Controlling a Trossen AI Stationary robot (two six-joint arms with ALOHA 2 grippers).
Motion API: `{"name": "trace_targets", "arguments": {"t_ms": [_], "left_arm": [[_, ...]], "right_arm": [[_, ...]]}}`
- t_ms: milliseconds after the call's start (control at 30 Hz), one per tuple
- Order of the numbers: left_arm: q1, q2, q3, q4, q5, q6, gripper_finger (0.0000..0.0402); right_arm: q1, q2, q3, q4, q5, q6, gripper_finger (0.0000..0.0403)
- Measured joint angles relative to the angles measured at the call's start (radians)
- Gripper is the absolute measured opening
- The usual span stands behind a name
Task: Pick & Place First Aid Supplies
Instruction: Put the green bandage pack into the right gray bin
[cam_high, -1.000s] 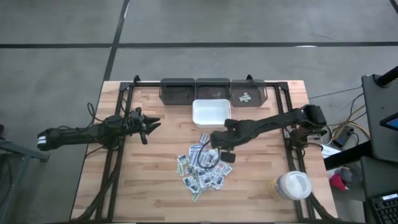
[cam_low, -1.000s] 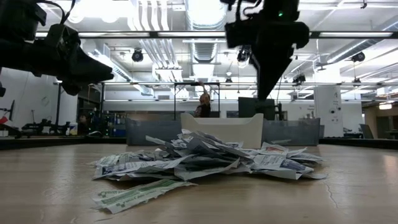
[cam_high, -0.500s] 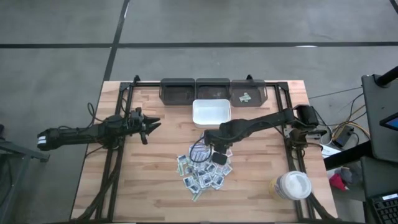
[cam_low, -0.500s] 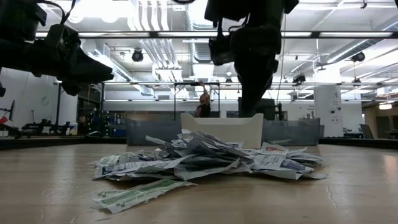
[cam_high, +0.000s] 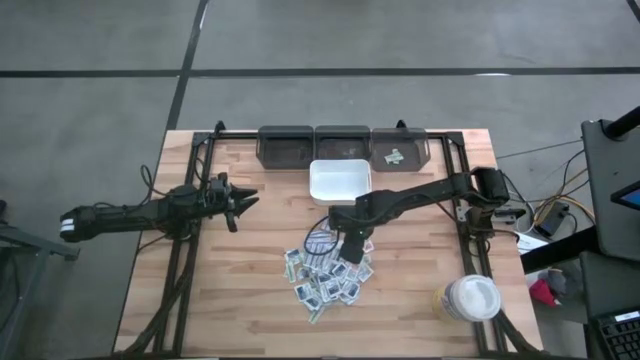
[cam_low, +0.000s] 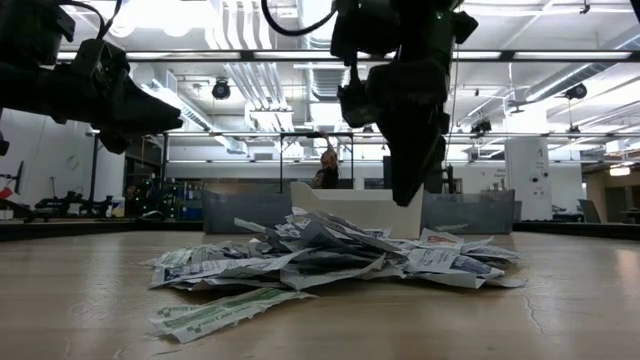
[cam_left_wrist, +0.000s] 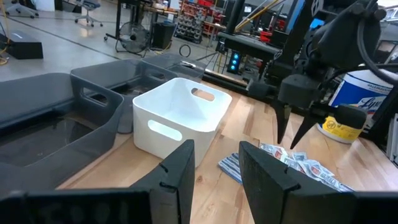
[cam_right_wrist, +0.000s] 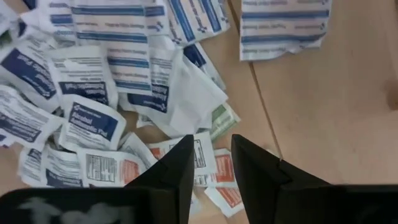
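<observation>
- First aid supplies (cam_high: 328, 268) lie heaped just in front of the white tray (cam_high: 339, 181).
- Right gripper (cam_high: 352, 252) hangs over the heap, fingers slightly parted, holding nothing.
- Left gripper (cam_high: 243, 203) waits well left of the tray, fingers narrowly apart, empty.

Wooden table (cam_high: 240, 290): packets (cam_high: 325, 270), tray (cam_high: 339, 181), jar (cam_high: 470, 298).
</observation>
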Motion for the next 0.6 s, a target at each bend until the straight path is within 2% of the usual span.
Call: {"name": "trace_targets", "arguments": {"t_ms": [267,600], "left_arm": [[0.0,0.0,0.0,0.0,0.0,0.0,0.0119],[0.0,0.0,0.0,0.0,0.0,0.0,0.012]], "right_arm": [[-0.023,0.0,-0.026,0.039,0.045,0.032,0.0109],[-0.028,0.0,-0.069,0.051,0.047,0.041,0.0109]]}}
